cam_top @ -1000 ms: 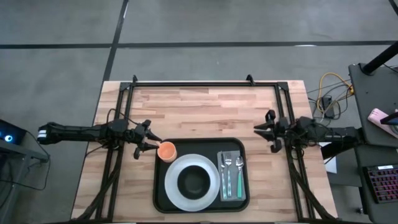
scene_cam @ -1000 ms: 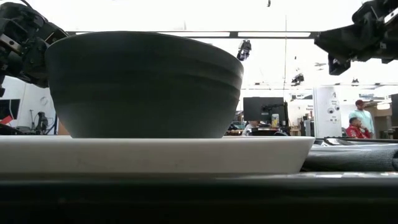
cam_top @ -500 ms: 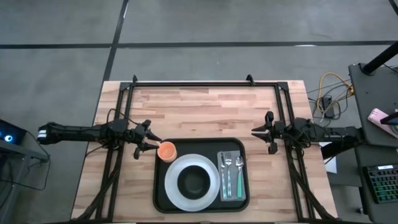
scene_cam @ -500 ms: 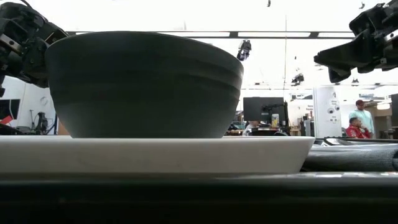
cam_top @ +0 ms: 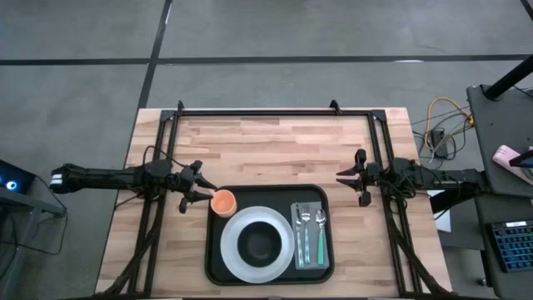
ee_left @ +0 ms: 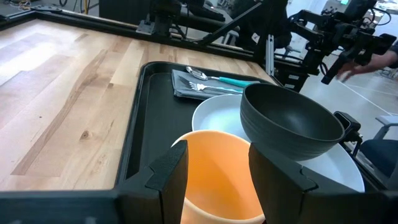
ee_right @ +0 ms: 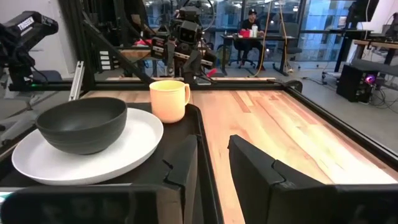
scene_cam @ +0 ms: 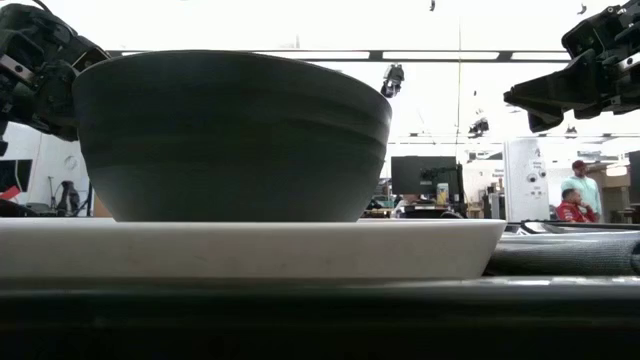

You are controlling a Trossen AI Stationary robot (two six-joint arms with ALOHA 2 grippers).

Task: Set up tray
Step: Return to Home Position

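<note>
The black tray (cam_top: pixel 215 250) lies at the middle of the table's near edge. On it stand a white plate (cam_top: pixel 237 260) carrying a dark bowl (cam_top: pixel 261 242), an orange cup (cam_top: pixel 223 202) in the far left corner, and a grey napkin (cam_top: pixel 309 253) with cutlery on the right. My left gripper (cam_top: pixel 202 193) is open just left of the cup, which shows close ahead between its fingers (ee_left: pixel 168 180); I see no touch. My right gripper (cam_top: pixel 341 176) is open and level, to the right of the tray's far right corner, with nothing between its fingers (ee_right: pixel 186 168).
A black metal frame (cam_top: pixel 266 111) runs along the table's far edge and down both sides under the arms. Bare wood (cam_top: pixel 275 146) covers the far half of the table. People sit in the room beyond (scene_cam: pixel 578 195).
My right gripper has tipped down to level and rolled a little, its fingertips reaching slightly toward the table's left. The left gripper and everything on the tray have kept still.
</note>
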